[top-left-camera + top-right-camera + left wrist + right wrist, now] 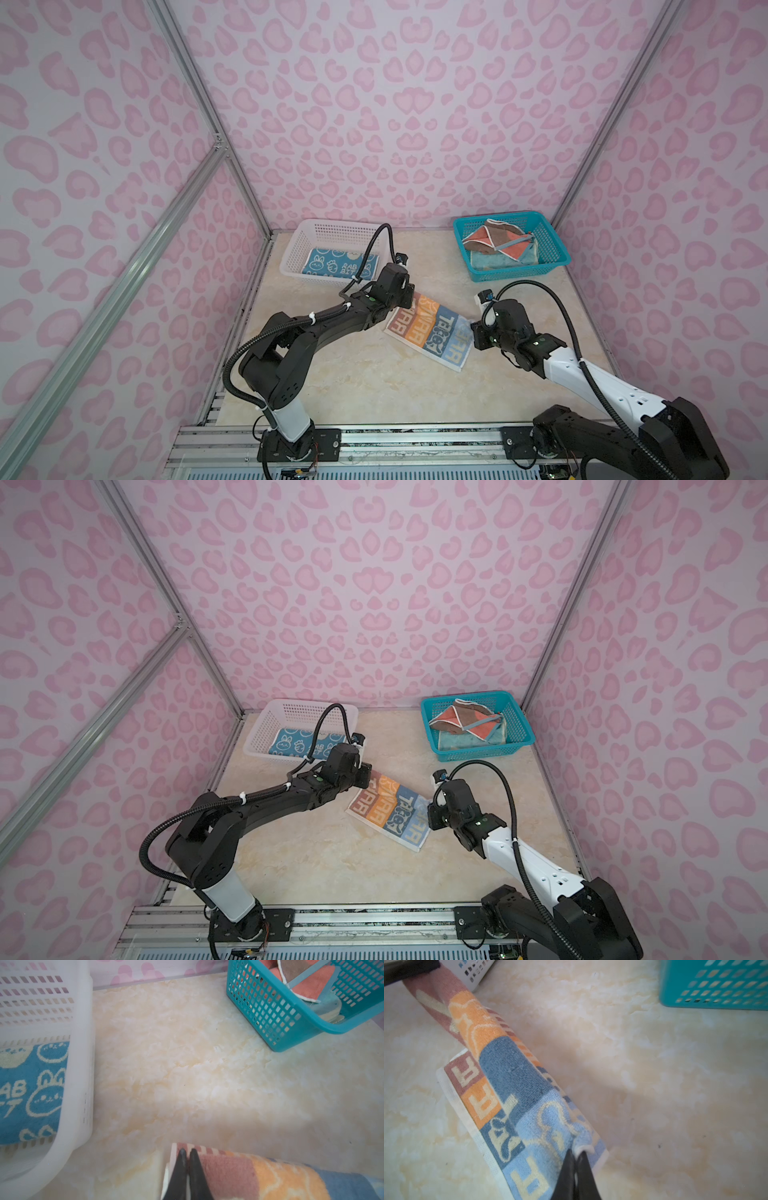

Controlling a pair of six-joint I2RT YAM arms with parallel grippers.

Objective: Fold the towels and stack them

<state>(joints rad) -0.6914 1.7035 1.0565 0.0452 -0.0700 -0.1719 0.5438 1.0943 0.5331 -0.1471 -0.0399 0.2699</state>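
Above the table (353, 386), left gripper (188, 1152) and right gripper (576, 1154) clamp the lettered towel (432, 332).

High stereo pair above table (353, 386); close wrist cameras, seemingly downward.

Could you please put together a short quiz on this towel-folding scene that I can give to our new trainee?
1. True or false: the left gripper and the right gripper are both shut on the lettered towel.
2. Short answer: which towel lies on top in the teal basket?
3. Multiple choice: the rabbit towel lies A) in the white basket, B) in the teal basket, C) under the lettered towel.
Key: 1 true. 2 The orange-brown towel with white edging. 3 A.
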